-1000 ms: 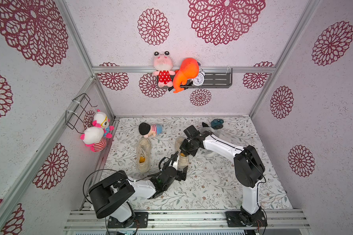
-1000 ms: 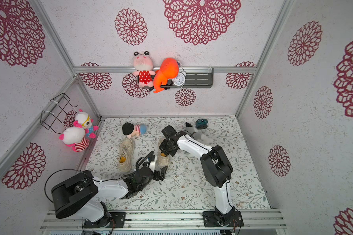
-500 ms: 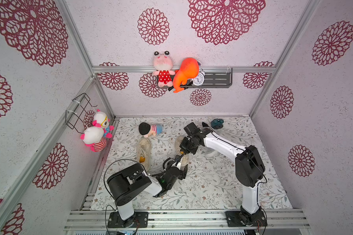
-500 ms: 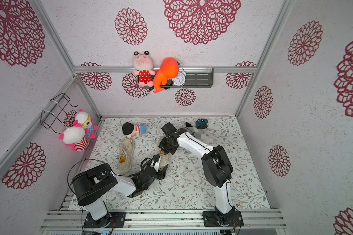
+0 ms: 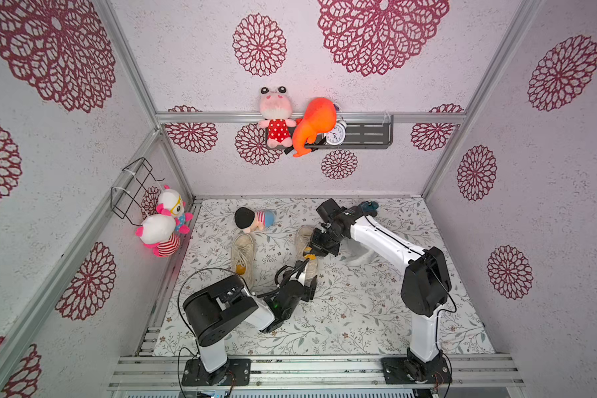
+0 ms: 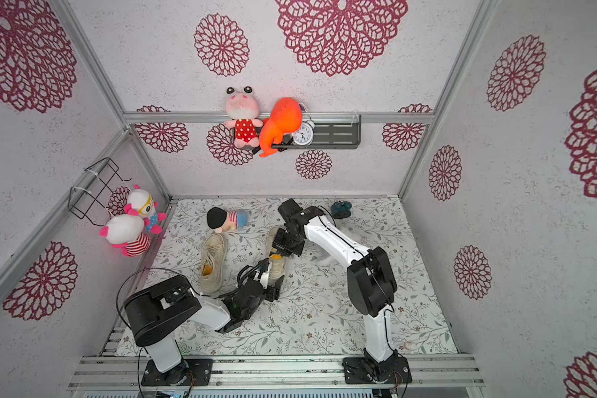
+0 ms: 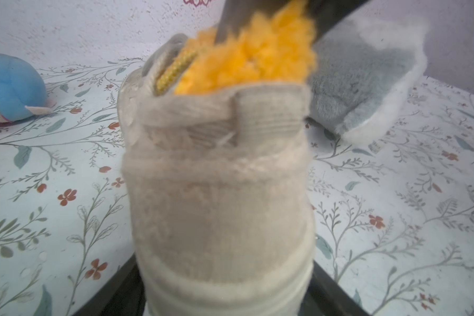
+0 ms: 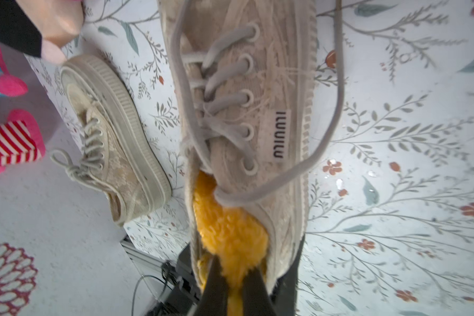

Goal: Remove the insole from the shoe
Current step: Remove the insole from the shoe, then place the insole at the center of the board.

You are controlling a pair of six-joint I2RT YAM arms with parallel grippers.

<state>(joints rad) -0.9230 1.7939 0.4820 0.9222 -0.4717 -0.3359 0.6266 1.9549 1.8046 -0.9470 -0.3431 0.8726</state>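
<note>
A beige lace-up shoe [image 5: 303, 237] lies mid-table with its heel toward the front. Its heel [image 7: 216, 191] sits between the two fingers of my left gripper [image 5: 308, 277], which press on both sides of the sole, so that gripper is shut on the shoe. A fluffy orange insole [image 8: 230, 232] bulges from the heel opening [image 5: 309, 256]. My right gripper [image 8: 236, 273] reaches down from above and is shut on the insole's heel end. In the left wrist view the insole [image 7: 252, 63] stands above the collar between dark fingers [image 7: 230, 19].
A second beige sneaker [image 5: 242, 255] lies to the left. A grey-and-white plush toy [image 7: 367, 82] lies right of the shoe, under the right arm. A small doll [image 5: 254, 218] and a blue object [image 5: 369, 206] lie at the back. Plush toys [image 5: 162, 224] hang on the left wall.
My left arm swung toward the shoe and its gripper closed from wide open onto the heel. The right gripper kept its hold on the insole.
</note>
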